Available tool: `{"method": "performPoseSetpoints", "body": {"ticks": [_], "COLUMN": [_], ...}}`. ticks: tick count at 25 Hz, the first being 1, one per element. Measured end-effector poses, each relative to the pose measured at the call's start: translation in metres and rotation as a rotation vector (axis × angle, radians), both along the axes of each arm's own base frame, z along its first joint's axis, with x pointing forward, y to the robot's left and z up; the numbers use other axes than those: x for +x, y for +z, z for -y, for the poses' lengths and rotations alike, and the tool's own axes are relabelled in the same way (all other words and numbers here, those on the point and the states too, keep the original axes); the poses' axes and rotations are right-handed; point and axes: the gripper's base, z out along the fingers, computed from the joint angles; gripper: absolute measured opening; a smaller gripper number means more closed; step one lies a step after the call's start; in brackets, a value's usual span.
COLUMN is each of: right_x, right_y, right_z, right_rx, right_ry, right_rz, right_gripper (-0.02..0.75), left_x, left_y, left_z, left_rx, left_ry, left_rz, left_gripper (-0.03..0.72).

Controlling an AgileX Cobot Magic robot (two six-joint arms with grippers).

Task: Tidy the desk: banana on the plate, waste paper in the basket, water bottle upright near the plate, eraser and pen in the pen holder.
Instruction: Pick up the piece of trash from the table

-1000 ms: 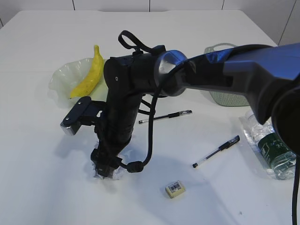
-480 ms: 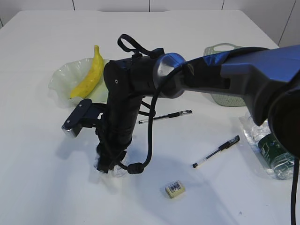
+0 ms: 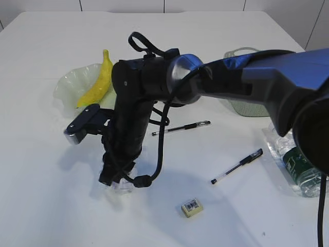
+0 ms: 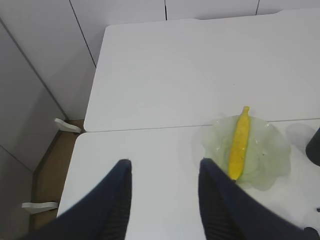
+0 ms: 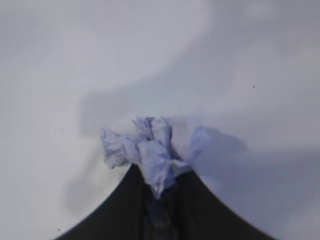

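Since the waste paper on the desk near its front edge is now pinched in my right gripper, I can head toward the basket; left gripper idles, spread.

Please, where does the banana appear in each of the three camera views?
Exterior view: the banana lies on the plate, upper left.
Left wrist view: the banana lies lower right, on the plate.
Right wrist view: not in it.
Shared landmark: the plate.
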Motion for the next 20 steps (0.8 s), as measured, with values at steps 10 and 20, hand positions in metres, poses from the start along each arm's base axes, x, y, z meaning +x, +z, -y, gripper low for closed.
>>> {"method": "performPoseSetpoints", "body": {"ticks": [10, 20], "right_x": [0.011, 0.010], "right_y": [0.058, 0.063], "right_z": [-0.013, -0.012], "right_rx": [0.066, 0.053], "right_ry": [-0.033, -0.060], "right_rz": [0.025, -0.001], "right_gripper": [0.080, 0.079], "left_x": [0.000, 0.000], "left_y": [0.000, 0.000], "left_z": [0.001, 0.002], "left_rx": [-0.010, -0.019], "left_ry": [-0.010, -0.019], "left_rz": [0.000, 0.000], "left_gripper": [0.305, 0.303]}}
